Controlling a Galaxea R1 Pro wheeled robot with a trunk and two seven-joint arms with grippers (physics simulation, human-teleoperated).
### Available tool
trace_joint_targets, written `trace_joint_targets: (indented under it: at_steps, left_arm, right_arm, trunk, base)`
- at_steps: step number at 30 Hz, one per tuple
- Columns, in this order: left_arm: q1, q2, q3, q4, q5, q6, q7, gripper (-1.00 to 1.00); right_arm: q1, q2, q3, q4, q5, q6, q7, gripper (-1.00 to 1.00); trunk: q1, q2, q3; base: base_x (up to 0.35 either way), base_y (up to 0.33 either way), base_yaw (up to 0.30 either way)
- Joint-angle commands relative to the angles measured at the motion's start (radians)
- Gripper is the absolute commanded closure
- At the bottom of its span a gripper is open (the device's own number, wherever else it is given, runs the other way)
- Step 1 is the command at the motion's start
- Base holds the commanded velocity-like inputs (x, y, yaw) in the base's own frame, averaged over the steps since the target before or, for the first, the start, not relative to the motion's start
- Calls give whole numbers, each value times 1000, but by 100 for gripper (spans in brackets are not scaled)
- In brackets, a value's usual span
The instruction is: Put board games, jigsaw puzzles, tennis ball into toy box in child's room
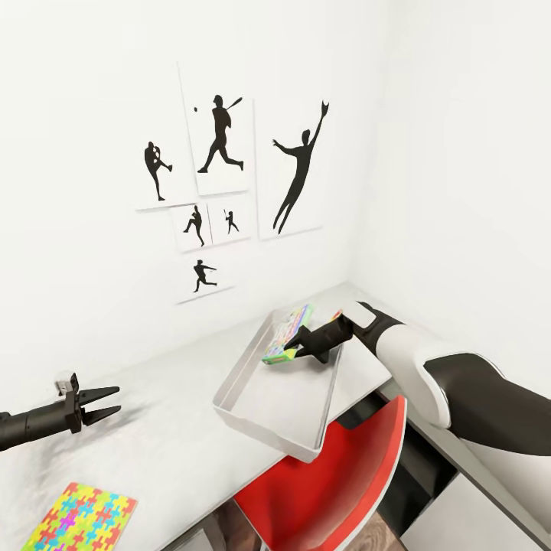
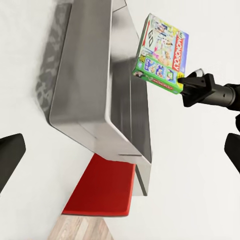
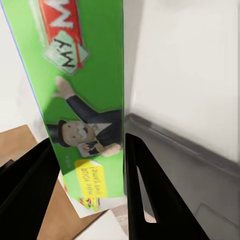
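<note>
The toy box is a light grey open bin on the pale table; its near corner juts past the table's front edge. My right gripper is shut on a green Monopoly board game, held tilted over the box's far end. The left wrist view shows that game in the right gripper above the toy box. Close up, the game sits between my black fingers. My left gripper hovers open over the table left of the box. A jigsaw puzzle lies at the near left.
A red chair stands under the table's front edge, below the box's corner. Black sports-silhouette pictures hang on the white wall behind. The table runs into the room's corner at the right, where a lower wing continues.
</note>
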Motion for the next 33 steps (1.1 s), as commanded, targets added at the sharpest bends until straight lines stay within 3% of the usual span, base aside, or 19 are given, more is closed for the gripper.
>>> trace_joint_targets:
  at_steps: [1, 33]
  left_arm:
    - [-1, 0, 0, 0, -1, 11, -4, -100]
    - [-1, 0, 0, 0, -1, 12, -4, -100]
  right_arm:
    - [-1, 0, 8, 0, -7, 3, 0, 100]
    - [-1, 4, 9, 0, -3, 3, -8, 100]
  trunk:
    - [1, -2, -2]
    - [1, -2, -2]
  base:
    - [1, 0, 0]
    - [51, -12, 0]
